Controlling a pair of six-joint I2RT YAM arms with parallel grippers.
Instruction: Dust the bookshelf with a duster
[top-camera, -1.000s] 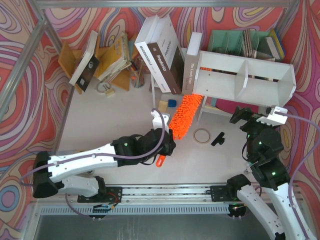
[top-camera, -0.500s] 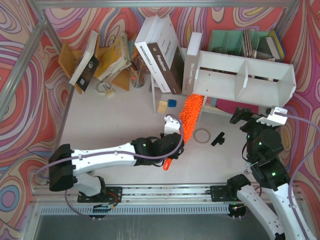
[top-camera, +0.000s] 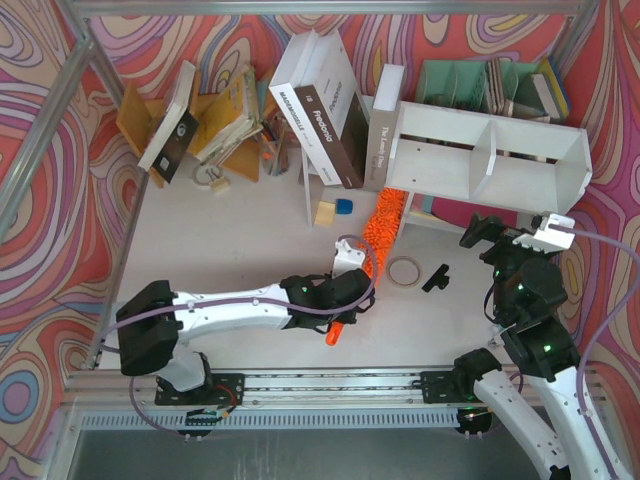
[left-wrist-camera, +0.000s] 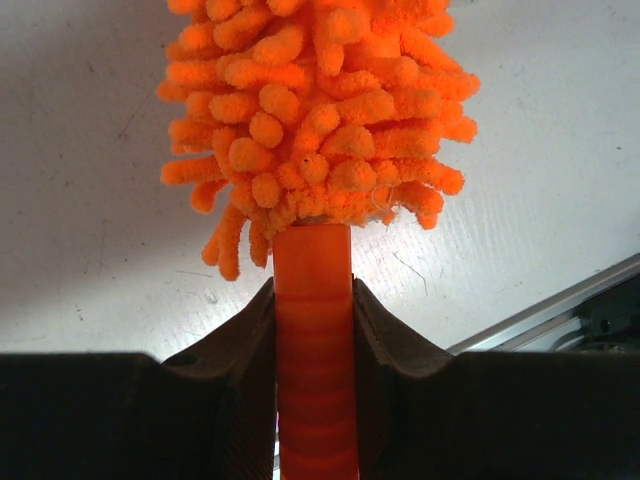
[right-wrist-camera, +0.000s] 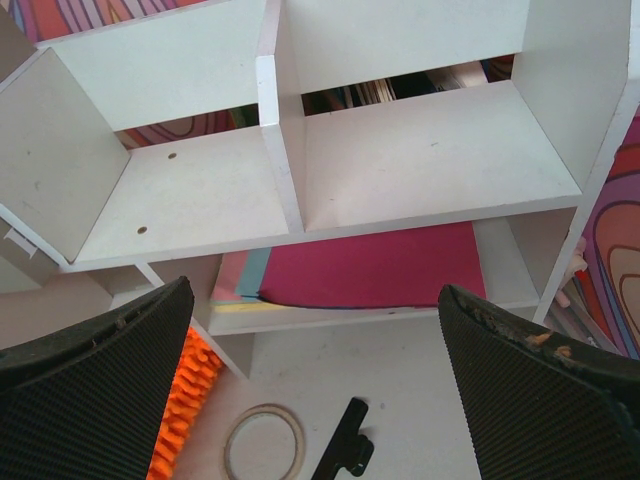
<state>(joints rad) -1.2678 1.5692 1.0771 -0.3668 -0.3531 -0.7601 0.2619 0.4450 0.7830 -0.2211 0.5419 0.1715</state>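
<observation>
left gripper (left-wrist-camera: 313, 300) clamping duster (top-camera: 381, 228), tip under bookshelf (top-camera: 440, 124)

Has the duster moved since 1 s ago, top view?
Yes. The duster has shifted right, toward the tape ring, its head now tucked further under the left end of the bookshelf.

— What is the duster (left-wrist-camera: 318, 110) made of?
— A shaggy microfibre head, soft and matt. Its handle (left-wrist-camera: 314, 340) is smooth orange plastic with a slight sheen.
— And the fingers (left-wrist-camera: 230, 390) of the left gripper (left-wrist-camera: 313, 300)?
— Dark, matt plastic. The right gripper (right-wrist-camera: 320, 400) has black pads (right-wrist-camera: 100, 385), finely ribbed and rubbery-looking.
— The bookshelf (right-wrist-camera: 420, 160)?
— White board, smooth and matt, with a few small specks.
— The table (left-wrist-camera: 90, 150)?
— White, matt, finely scratched. The rail (top-camera: 330, 383) along its near edge looks like dull grey metal.
</observation>
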